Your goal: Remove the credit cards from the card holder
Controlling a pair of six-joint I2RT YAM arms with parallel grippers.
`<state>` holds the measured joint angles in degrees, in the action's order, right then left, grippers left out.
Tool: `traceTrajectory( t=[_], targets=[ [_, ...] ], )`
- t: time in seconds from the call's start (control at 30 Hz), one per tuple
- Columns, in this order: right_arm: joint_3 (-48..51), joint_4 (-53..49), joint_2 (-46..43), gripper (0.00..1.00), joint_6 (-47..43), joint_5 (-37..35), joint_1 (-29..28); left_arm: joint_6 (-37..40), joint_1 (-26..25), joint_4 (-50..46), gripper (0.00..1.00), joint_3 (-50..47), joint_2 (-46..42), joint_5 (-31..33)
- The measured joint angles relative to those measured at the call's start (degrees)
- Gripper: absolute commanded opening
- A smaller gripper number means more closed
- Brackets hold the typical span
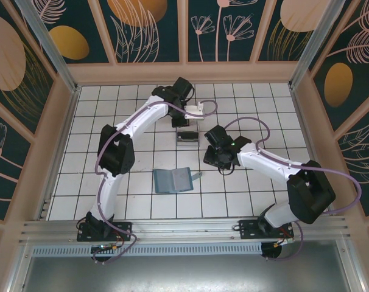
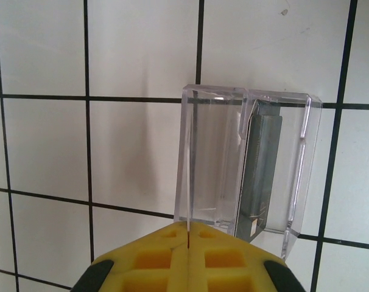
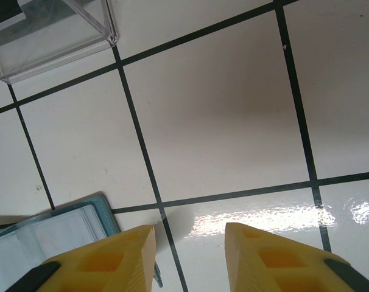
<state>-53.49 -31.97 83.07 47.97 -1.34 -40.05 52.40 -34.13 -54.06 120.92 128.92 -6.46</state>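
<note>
Grippers over white tiles (image 3: 221, 121)
Left gripper (image 2: 187, 255) pinched together, clear box (image 2: 245, 164) just ahead; right gripper (image 3: 189, 255) apart, card holder (image 3: 56, 231) to its left.

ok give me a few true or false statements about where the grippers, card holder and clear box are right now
1. The right gripper is open over bare tile. True.
2. The left gripper holds the card holder. False: the holder lies on the table, near the right gripper.
3. A dark card stands inside the clear box. True.
4. The left gripper is wide open. False: it is shut above the clear box.
</note>
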Motion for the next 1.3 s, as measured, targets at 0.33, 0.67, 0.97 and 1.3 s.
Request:
traceTrajectory(
  t=[0.33, 0.67, 0.97, 1.3],
  targets=[
    [0.0, 0.0, 0.0, 0.36, 0.0, 0.3, 0.0, 0.9, -0.7, -2.5, 0.02, 1.0, 4.2, -0.9],
    [0.9, 0.0, 0.0, 0.36, 0.2, 0.3, 0.0, -0.4, -1.3, -0.8, 0.24, 1.5, 5.5, 4.6],
    [1.0, 0.0, 0.0, 0.36, 0.2, 0.5, 0.0, -1.3, -1.2, 3.3, 0.27, 1.5, 5.5, 7.3],
    [1.5, 0.0, 0.0, 0.35, 0.4, 0.8, 0.0, -2.9, -1.2, 7.1, 0.28, 1.5, 5.5, 10.1]
  ],
)
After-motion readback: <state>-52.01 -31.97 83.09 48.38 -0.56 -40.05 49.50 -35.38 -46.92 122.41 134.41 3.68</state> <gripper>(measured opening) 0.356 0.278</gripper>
